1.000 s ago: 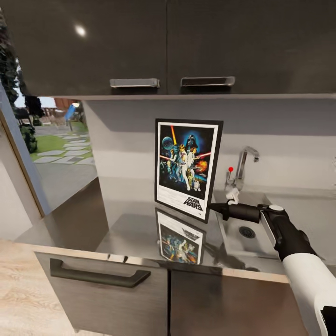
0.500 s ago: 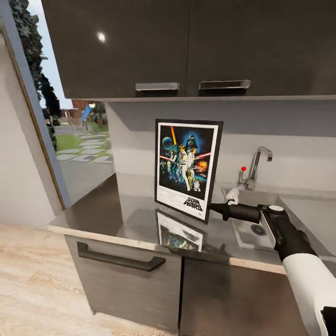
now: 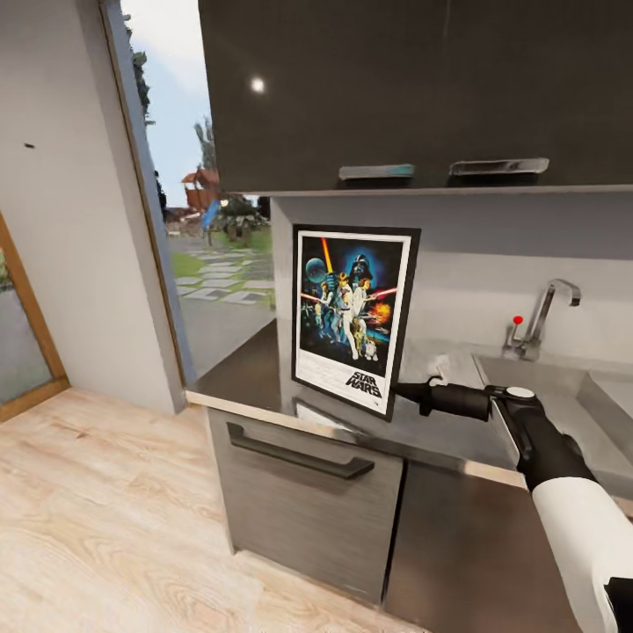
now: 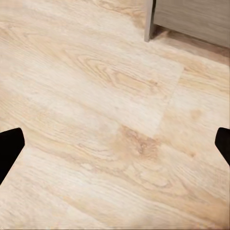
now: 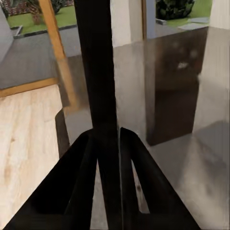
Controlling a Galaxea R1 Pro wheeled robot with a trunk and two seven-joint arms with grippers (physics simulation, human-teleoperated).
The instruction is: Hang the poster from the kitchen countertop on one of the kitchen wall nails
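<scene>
Poster [image 3: 353, 319] hides right gripper [image 3: 397, 390] tips, centre frame; sink [image 3: 563, 387] cut by right edge; wall speck [image 3: 29, 145] upper left too small to identify.

Your kitchen countertop [image 3: 255, 374]: dark, glossy slab over grey cabinets [image 3: 308, 505]. Inset sink [image 3: 563, 396] at 3 o'clock; tap [image 3: 541, 321] behind it. Wood floor [image 3: 105, 519] below.

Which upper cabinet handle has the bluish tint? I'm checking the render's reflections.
The handle nearer the window: it reflects teal-blue, while the handle toward the tap looks plain grey.
</scene>
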